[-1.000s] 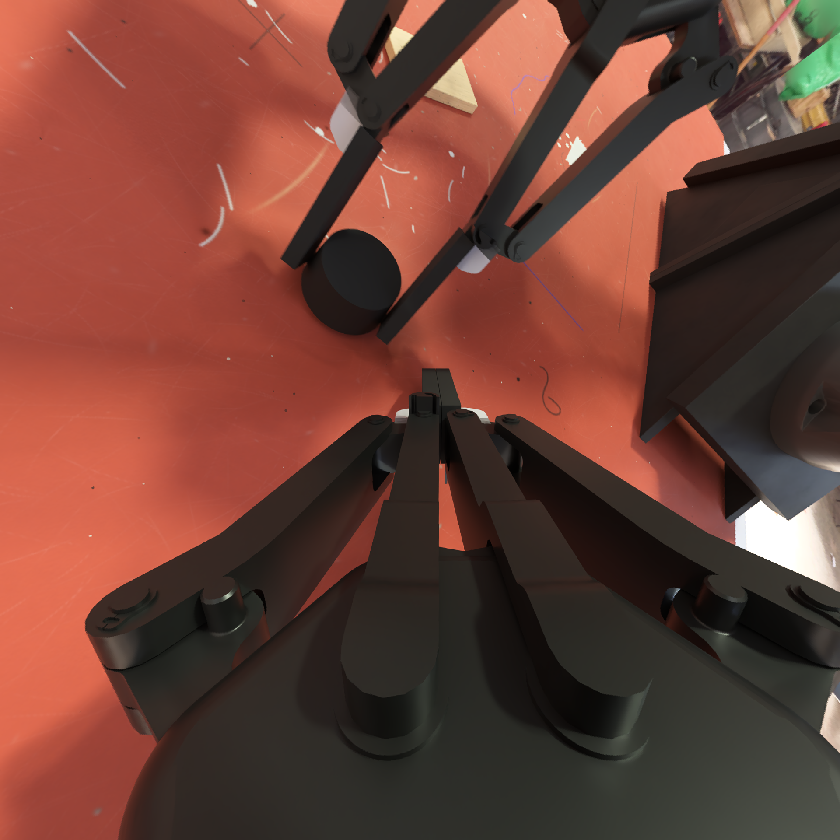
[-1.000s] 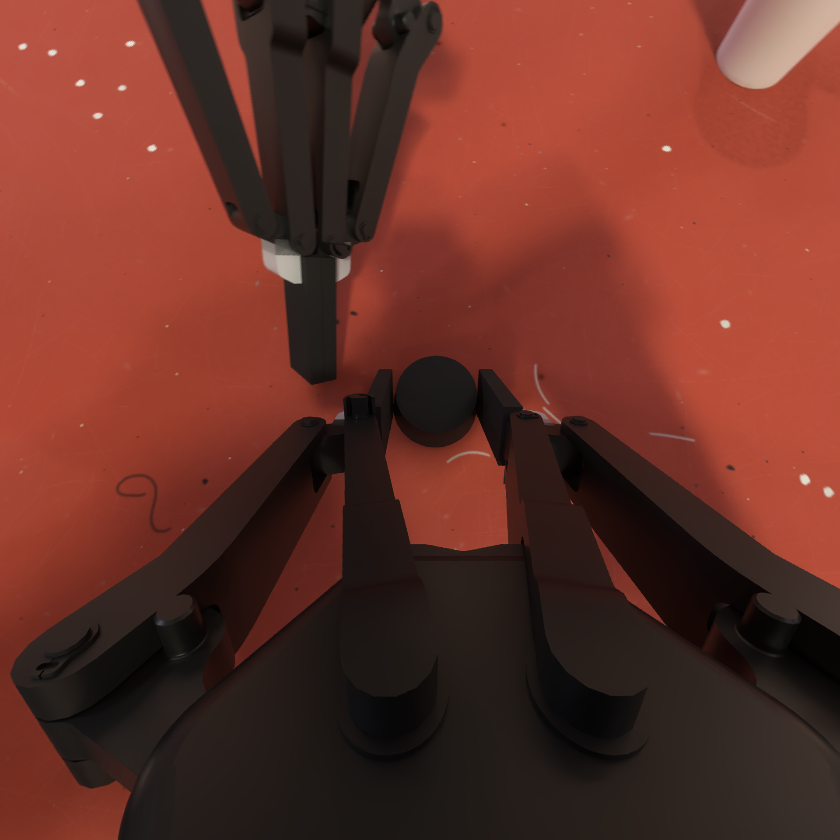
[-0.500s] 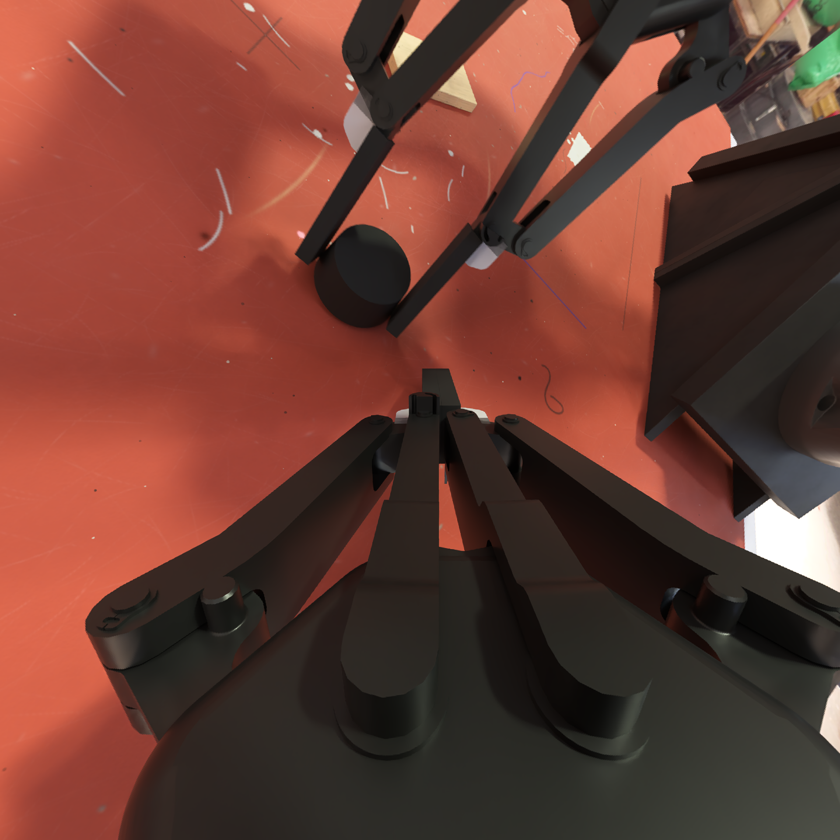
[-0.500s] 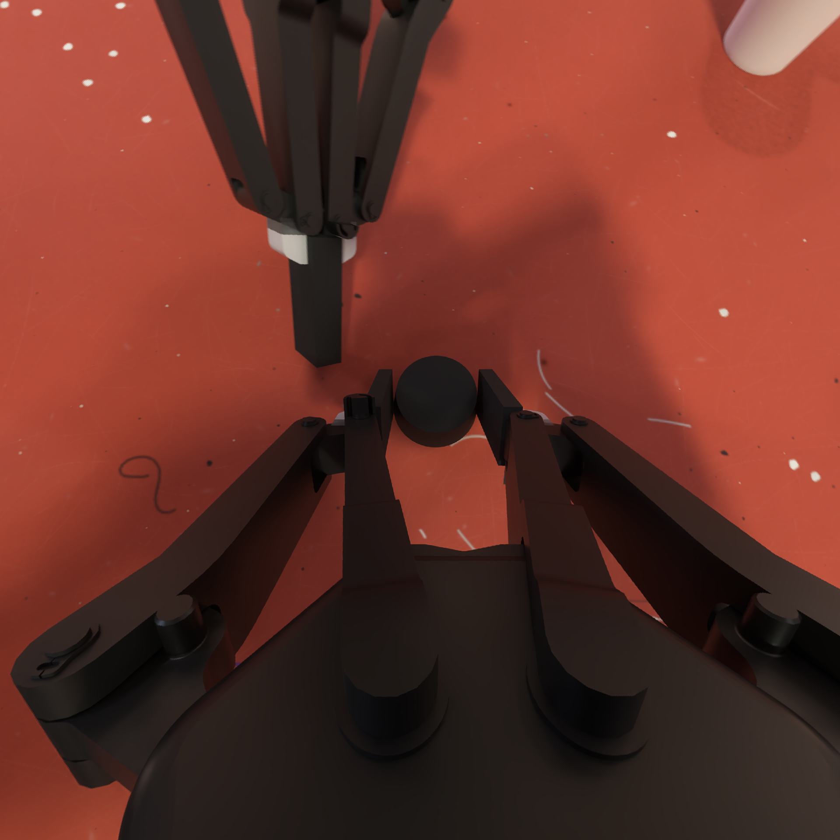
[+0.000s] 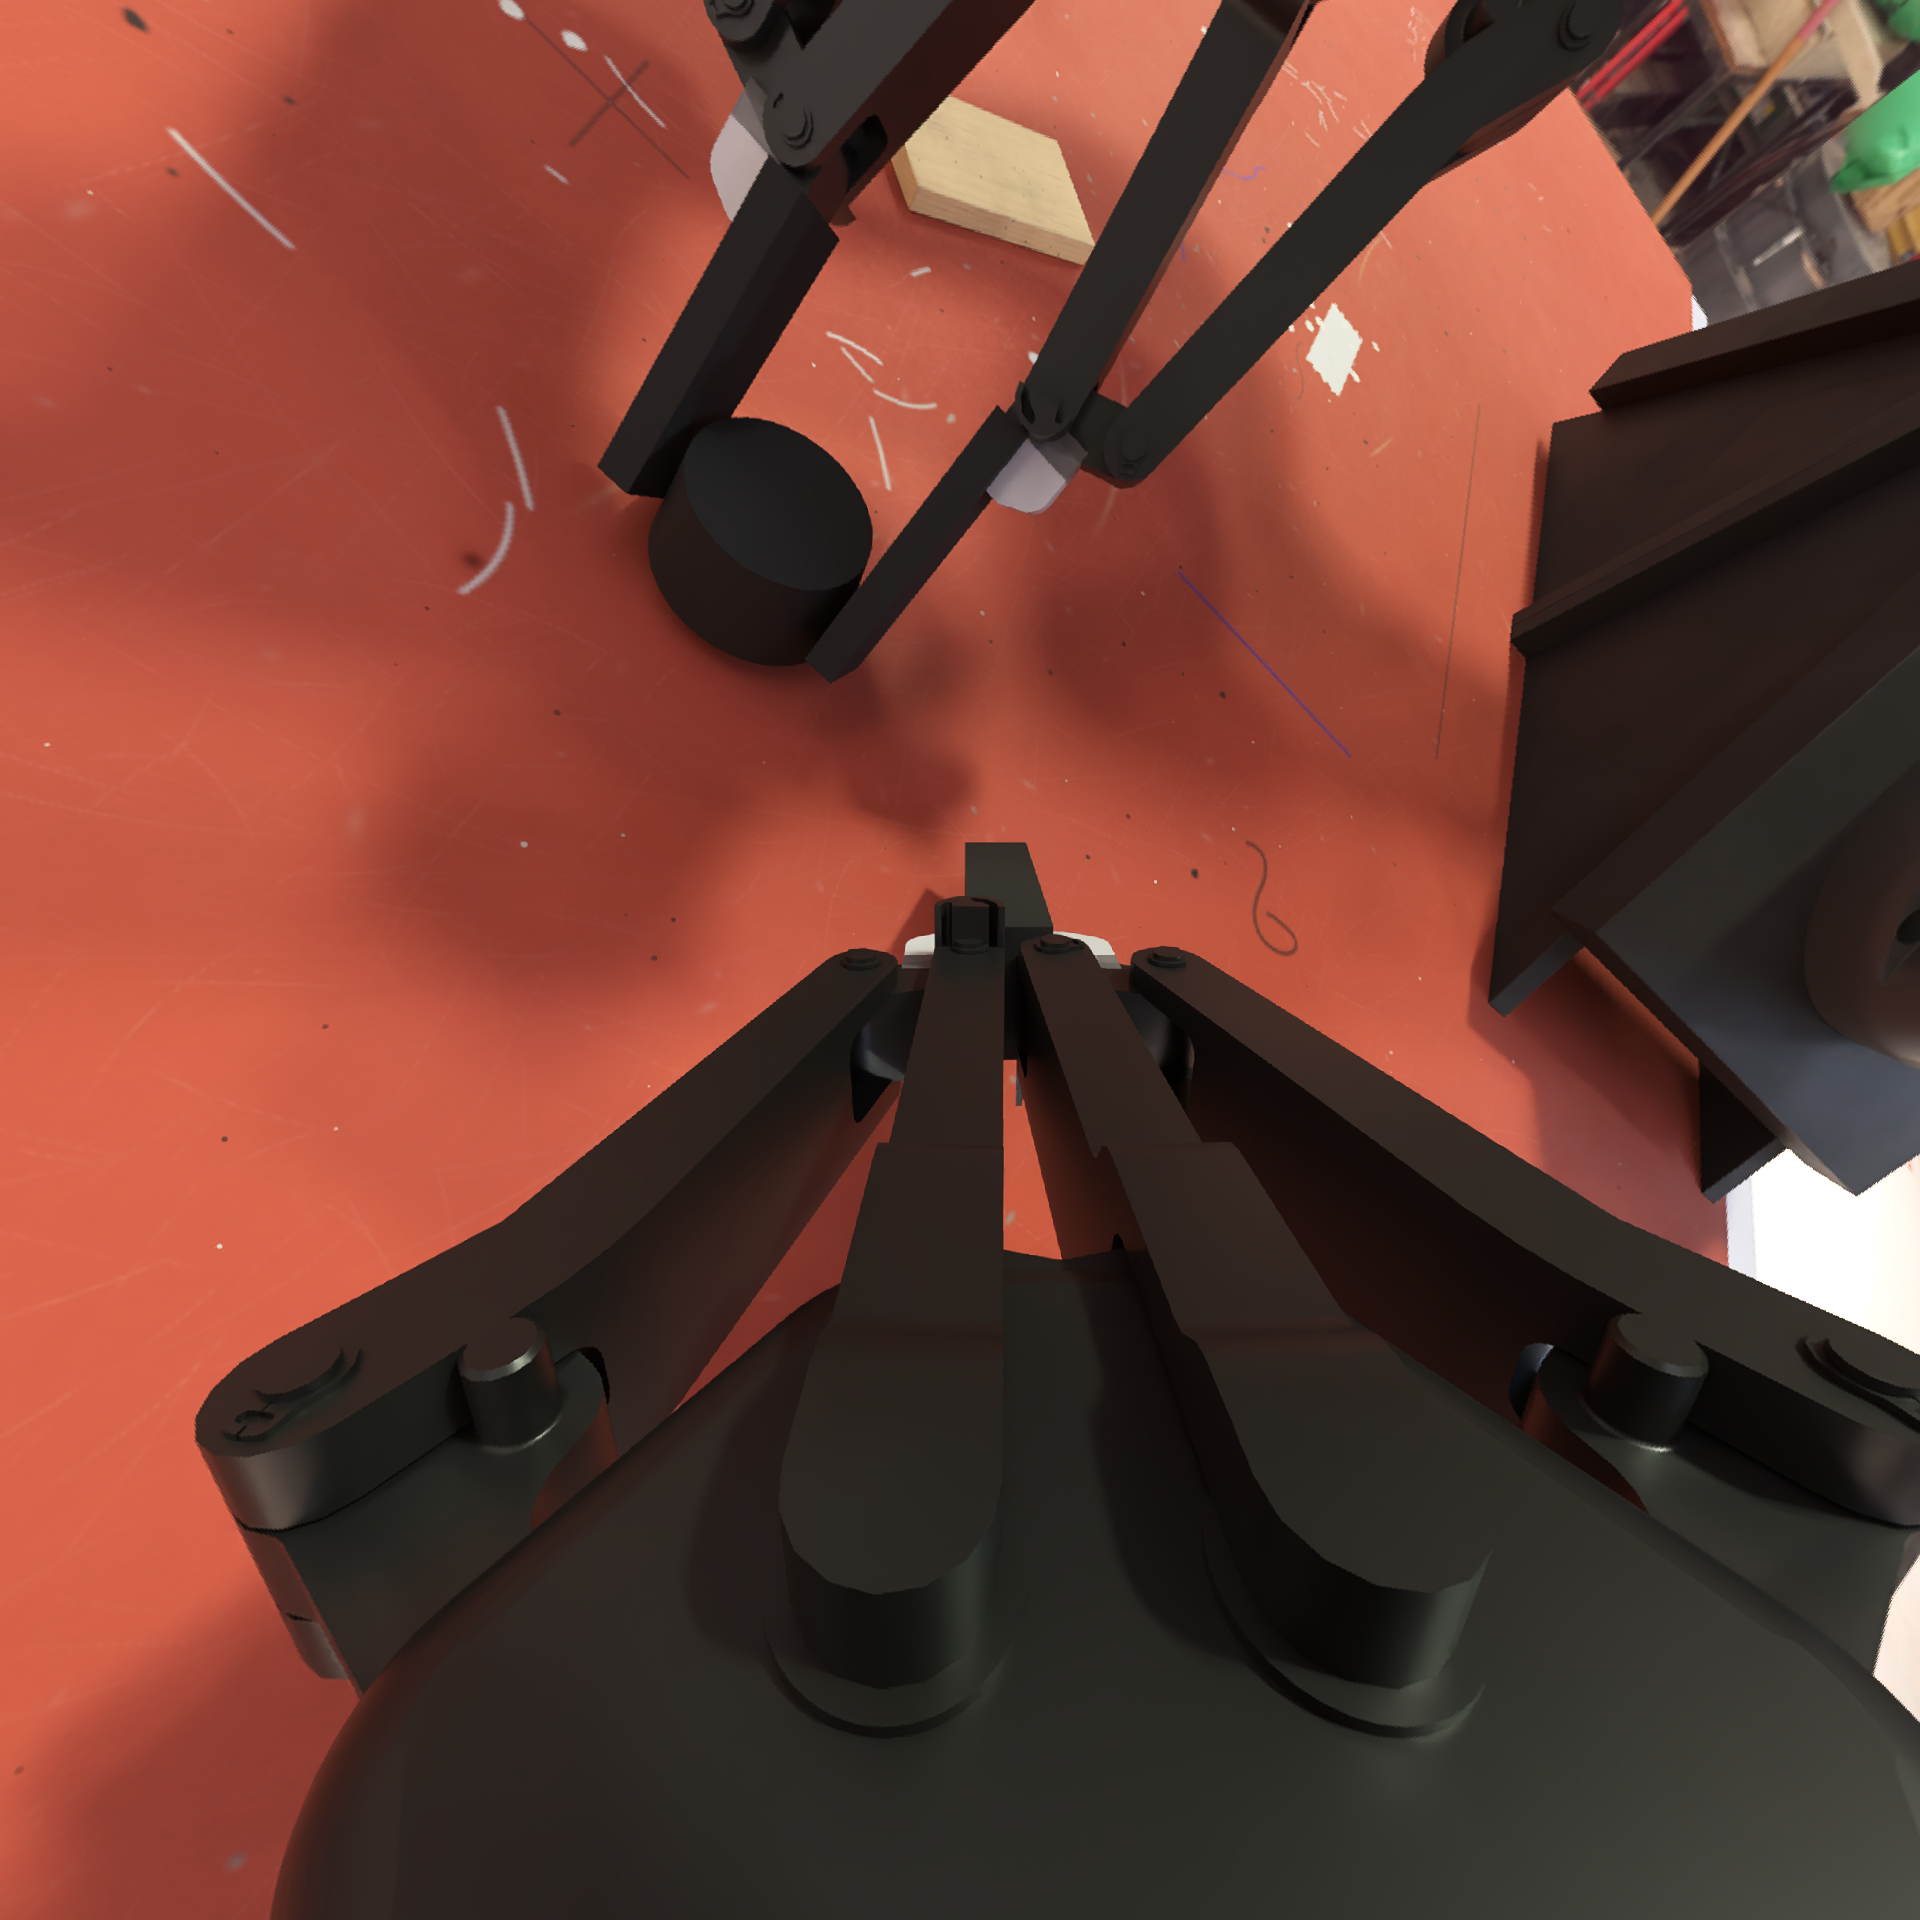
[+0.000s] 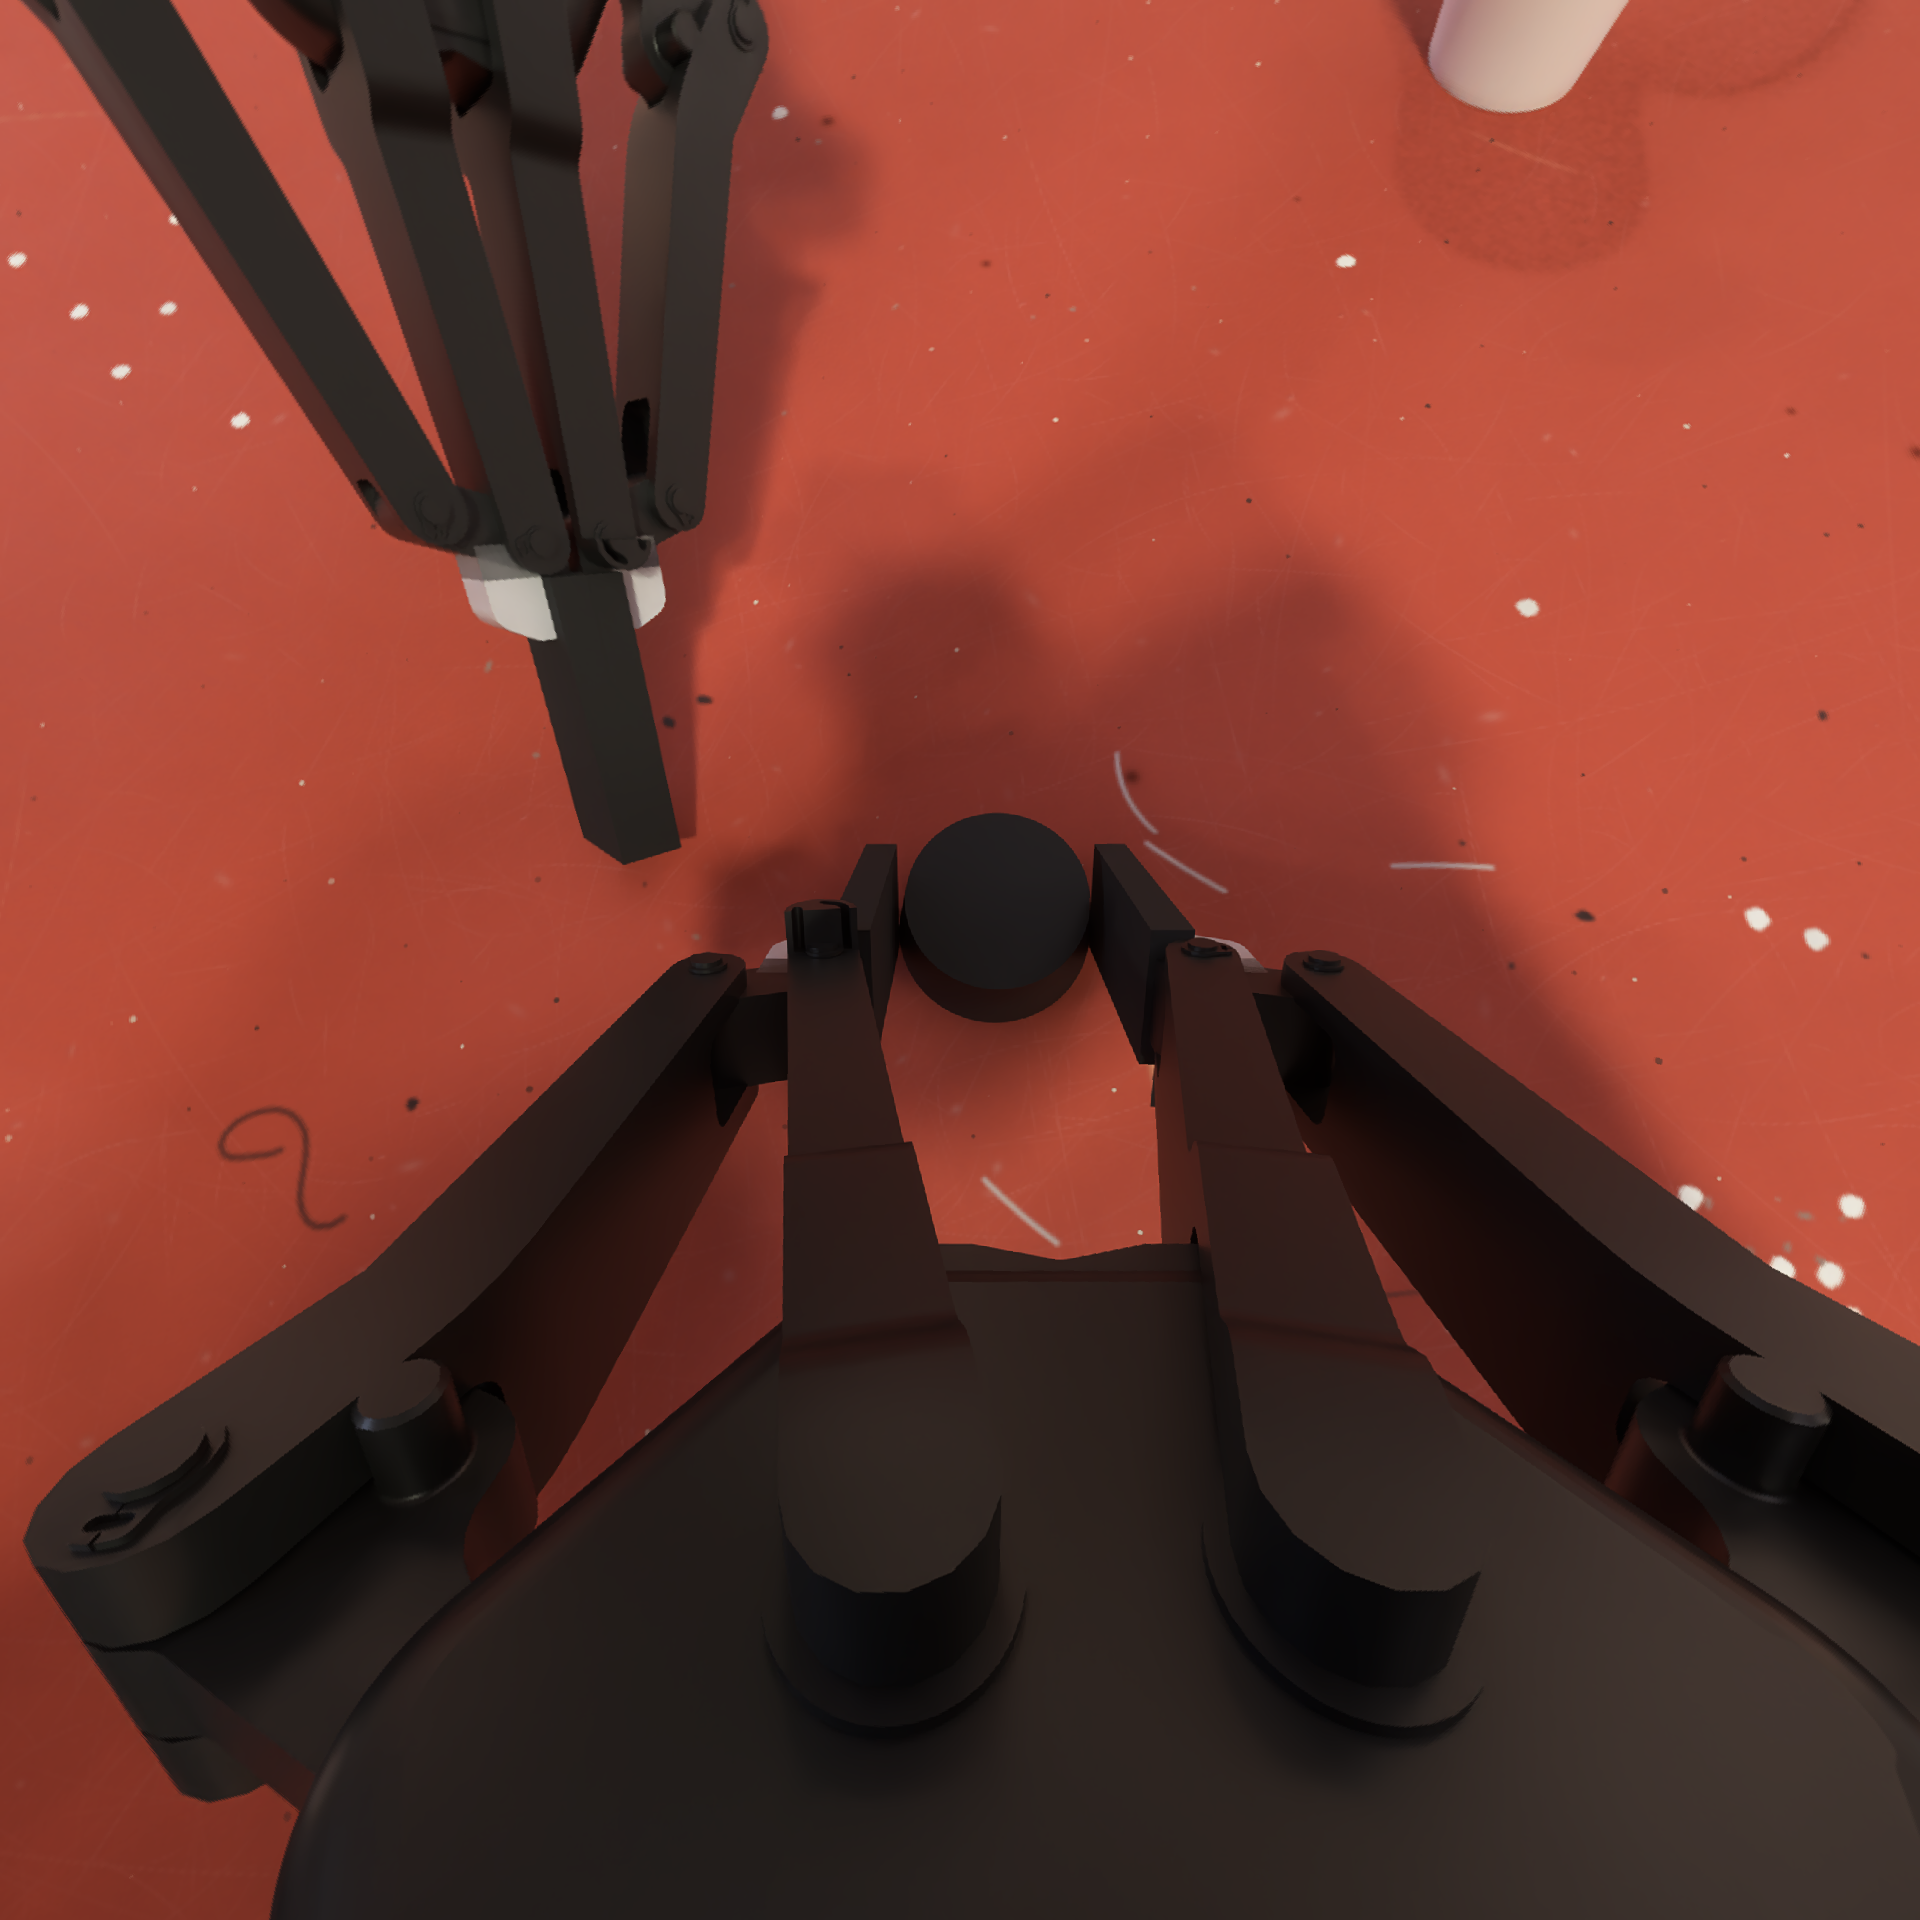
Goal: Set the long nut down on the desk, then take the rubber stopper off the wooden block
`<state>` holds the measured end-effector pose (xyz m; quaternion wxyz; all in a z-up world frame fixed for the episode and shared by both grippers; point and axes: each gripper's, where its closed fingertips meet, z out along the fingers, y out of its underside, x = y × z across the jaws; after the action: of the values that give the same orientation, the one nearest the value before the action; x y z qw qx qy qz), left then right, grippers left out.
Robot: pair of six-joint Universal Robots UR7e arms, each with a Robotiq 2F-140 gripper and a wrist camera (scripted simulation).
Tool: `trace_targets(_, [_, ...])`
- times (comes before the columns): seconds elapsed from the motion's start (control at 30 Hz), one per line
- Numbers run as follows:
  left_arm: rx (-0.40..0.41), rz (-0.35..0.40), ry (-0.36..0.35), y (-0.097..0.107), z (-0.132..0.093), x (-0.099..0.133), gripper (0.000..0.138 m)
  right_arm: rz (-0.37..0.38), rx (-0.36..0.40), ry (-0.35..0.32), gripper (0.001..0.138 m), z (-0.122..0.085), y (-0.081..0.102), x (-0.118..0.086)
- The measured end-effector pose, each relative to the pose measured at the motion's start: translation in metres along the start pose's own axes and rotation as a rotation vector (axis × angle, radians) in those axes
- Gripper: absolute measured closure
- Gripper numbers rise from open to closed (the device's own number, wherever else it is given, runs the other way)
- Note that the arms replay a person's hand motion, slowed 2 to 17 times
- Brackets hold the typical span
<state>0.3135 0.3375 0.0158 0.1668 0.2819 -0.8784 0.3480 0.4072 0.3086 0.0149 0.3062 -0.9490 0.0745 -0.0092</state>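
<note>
My right gripper (image 6: 995, 914) is shut on the black rubber stopper (image 6: 995, 899), pinching its round sides and holding it over the red desk (image 6: 1351, 623). In the left wrist view the stopper (image 5: 764, 520) hangs between the right gripper's fingers (image 5: 717, 343), clear of the pale wooden block (image 5: 992, 182), which lies bare farther back. My left gripper (image 5: 1003, 873) is shut with its fingers pressed together, nothing visible between them, and points down at the desk beside the stopper. It also shows in the right wrist view (image 6: 623, 821). No long nut shows in either view.
A dark wooden stand (image 5: 1714, 675) with a grey base fills the right side of the left wrist view, by the desk's edge. A cream cylinder (image 6: 1517, 47) stands at the top right of the right wrist view. The desk bears white scratches and specks.
My right gripper has carried the stopper away from my left gripper; the desk's scratches have slid up and to the left in the right wrist view. My left gripper has stayed shut and nearly still.
</note>
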Motion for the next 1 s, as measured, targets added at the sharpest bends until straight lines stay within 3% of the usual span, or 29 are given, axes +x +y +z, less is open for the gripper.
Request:
trace_targets(0.53, [0.008, -0.007, -0.003, -0.001, 0.000, 0.000, 0.138, -0.204, -0.127, -0.044, 0.089, -0.003, 0.010, -0.038])
trace_targets(0.7, [0.008, -0.009, -0.001, -0.001, 0.000, 0.000, 0.138, -0.182, -0.118, -0.025, 0.089, -0.004, 0.011, -0.031])
trace_targets(1.0, [0.008, -0.006, -0.006, -0.001, 0.001, 0.000, 0.138, -0.037, -0.052, 0.018, 0.089, -0.007, 0.012, -0.001])
